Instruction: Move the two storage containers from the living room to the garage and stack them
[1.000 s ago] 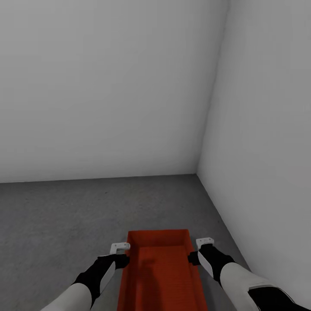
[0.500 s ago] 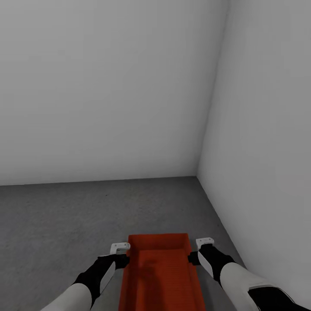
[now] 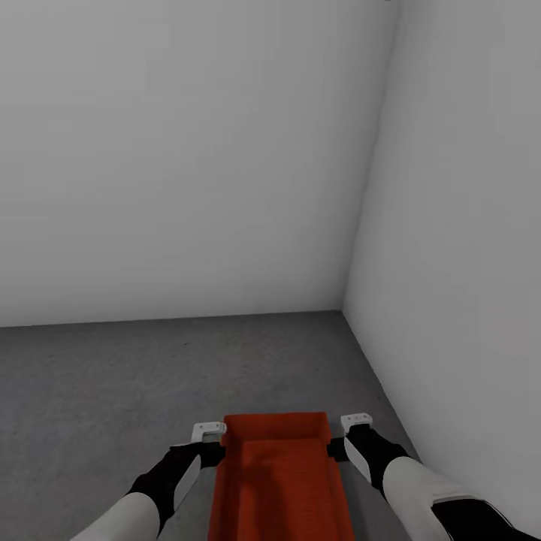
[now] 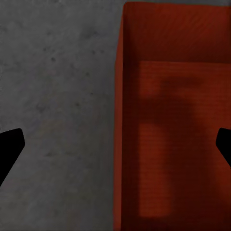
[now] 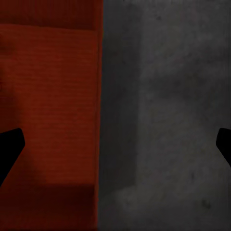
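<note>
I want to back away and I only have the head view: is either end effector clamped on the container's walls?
Observer: No. In the left wrist view the left end effector is open. Its fingertips are wide apart, with the container side wall between them, untouched.
Operator: And the right one?
Observer: The same. The right end effector is open astride the opposite wall, with one fingertip over the red bottom and the other over the floor.
Operator: Is it resting on the concrete?
Observer: I cannot tell. The right wrist view shows a darker band of shadow on the floor alongside that wall.
</note>
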Controlling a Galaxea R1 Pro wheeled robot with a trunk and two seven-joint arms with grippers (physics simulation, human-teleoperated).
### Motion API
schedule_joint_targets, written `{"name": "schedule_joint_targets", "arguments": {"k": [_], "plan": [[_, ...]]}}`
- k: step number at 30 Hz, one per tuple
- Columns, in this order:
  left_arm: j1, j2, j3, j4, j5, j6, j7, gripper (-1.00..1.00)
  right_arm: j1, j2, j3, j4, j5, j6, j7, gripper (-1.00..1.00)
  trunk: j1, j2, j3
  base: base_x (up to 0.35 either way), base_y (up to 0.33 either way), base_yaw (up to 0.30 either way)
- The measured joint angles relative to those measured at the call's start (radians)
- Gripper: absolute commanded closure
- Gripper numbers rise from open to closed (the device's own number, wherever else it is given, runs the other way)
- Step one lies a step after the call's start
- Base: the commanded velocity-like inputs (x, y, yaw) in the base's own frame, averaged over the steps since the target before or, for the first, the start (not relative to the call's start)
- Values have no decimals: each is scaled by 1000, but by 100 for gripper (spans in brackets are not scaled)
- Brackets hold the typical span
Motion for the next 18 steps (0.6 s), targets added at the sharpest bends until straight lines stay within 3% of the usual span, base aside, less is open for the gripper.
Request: {"name": "schedule_joint_targets", "arguments": {"k": [18], "plan": [[0, 0, 0, 0, 0, 0, 0, -100, 0, 0, 0, 0, -1, 0, 0, -100, -69, 126, 56, 0, 0, 0]]}}
